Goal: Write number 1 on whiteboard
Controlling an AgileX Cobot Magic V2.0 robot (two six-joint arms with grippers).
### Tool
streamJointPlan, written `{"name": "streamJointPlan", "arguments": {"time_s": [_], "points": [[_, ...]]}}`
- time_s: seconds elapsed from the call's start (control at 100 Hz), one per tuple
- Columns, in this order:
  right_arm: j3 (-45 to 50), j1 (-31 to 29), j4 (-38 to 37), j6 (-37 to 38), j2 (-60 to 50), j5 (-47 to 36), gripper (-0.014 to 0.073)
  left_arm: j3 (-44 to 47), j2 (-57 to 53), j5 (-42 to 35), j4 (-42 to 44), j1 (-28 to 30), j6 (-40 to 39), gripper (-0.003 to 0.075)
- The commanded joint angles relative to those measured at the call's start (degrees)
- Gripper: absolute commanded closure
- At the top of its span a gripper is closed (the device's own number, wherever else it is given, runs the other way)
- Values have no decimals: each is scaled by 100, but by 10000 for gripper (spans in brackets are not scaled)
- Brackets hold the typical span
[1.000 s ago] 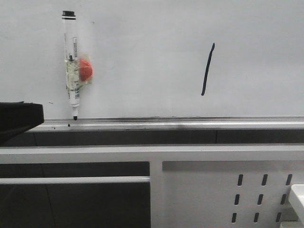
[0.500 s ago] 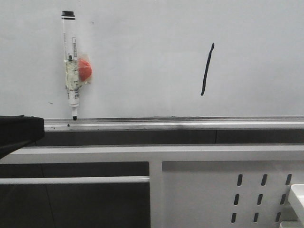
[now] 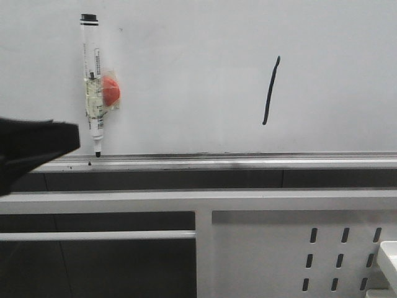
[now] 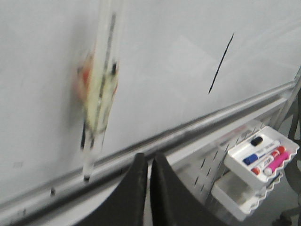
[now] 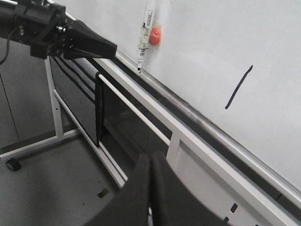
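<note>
With the number 1 (image 3: 270, 90) sitting on the whiteboard (image 3: 186, 74), the left gripper (image 4: 146, 162) (fingers together, empty) is nearing the marker (image 3: 93, 84) and should stay clear of it.

Smearing into a blur in the left wrist view: marker (image 4: 99, 89) and red magnet (image 4: 84, 75), label unreadable. Running off the front view's left edge: left gripper (image 3: 37, 146), jaws' stance unclear there. Cropping whiteboard (image 3: 198, 37) on three sides.
</note>
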Motion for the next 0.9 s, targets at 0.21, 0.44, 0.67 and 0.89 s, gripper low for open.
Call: {"name": "streamJointPlan", "arguments": {"time_s": [0.21, 0.44, 0.67, 0.89], "points": [[-145, -40, -66, 23, 41, -474, 663, -1206, -1178, 1627, 823, -8, -572, 740], [-145, -40, -66, 23, 41, -474, 663, -1206, -2726, 3732, 1123, -8, -913, 740], [-145, -40, -66, 23, 41, -474, 663, -1206, -3957, 4338, 1126, -8, -1444, 740], [-145, -40, -66, 23, 41, -474, 663, -1206, -4185, 4851, 1358, 5, -1247, 740]]}}
